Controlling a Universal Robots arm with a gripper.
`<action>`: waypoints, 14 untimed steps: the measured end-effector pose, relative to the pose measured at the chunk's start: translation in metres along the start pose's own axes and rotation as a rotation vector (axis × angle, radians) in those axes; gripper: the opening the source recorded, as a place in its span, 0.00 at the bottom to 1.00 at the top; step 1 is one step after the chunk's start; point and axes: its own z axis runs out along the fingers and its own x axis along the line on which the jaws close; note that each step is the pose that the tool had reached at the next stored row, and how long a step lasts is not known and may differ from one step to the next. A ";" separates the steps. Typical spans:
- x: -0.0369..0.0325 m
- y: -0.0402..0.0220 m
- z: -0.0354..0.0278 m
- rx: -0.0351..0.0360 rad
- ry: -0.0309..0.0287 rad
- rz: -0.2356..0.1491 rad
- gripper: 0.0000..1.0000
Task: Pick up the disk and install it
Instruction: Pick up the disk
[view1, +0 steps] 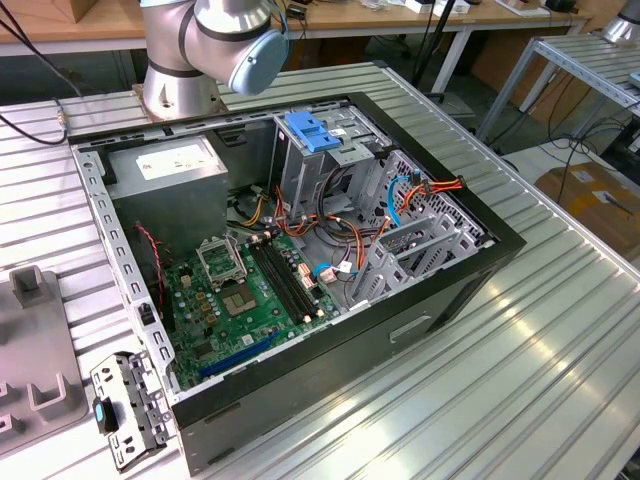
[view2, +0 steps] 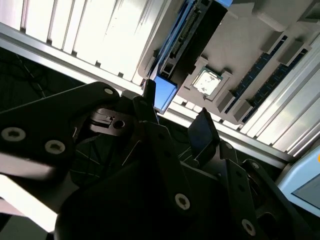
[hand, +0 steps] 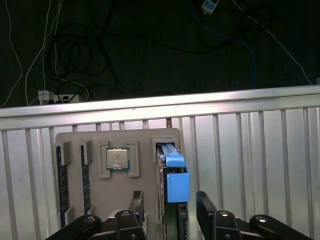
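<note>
A: Grey plastic tray (hand: 100, 202), what's on it?
B: One square silver processor chip (hand: 118, 159), two dark memory sticks (hand: 61, 185), and one disk (hand: 172, 175), dark and blue-railed, edge-on in the tray's end slot. The black gripper (hand: 171, 207) has its fingers spread either side of it.

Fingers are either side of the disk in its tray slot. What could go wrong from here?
1. The gripper is open astride the disk, which stands on edge in the grey tray. Its blue part bulges on one side, so closing may grip unevenly and tilt it.
2. One finger sits near the processor chip in its pocket and might strike the pocket wall.
3. Loose cables in the computer case could snag the disk at insertion.
</note>
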 end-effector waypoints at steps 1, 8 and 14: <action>0.0000 0.0000 0.0000 0.0001 0.0000 0.000 0.54; -0.0009 0.0002 0.0051 0.0001 -0.0001 0.000 0.54; -0.0011 0.0013 0.0147 -0.0010 -0.0122 0.000 0.54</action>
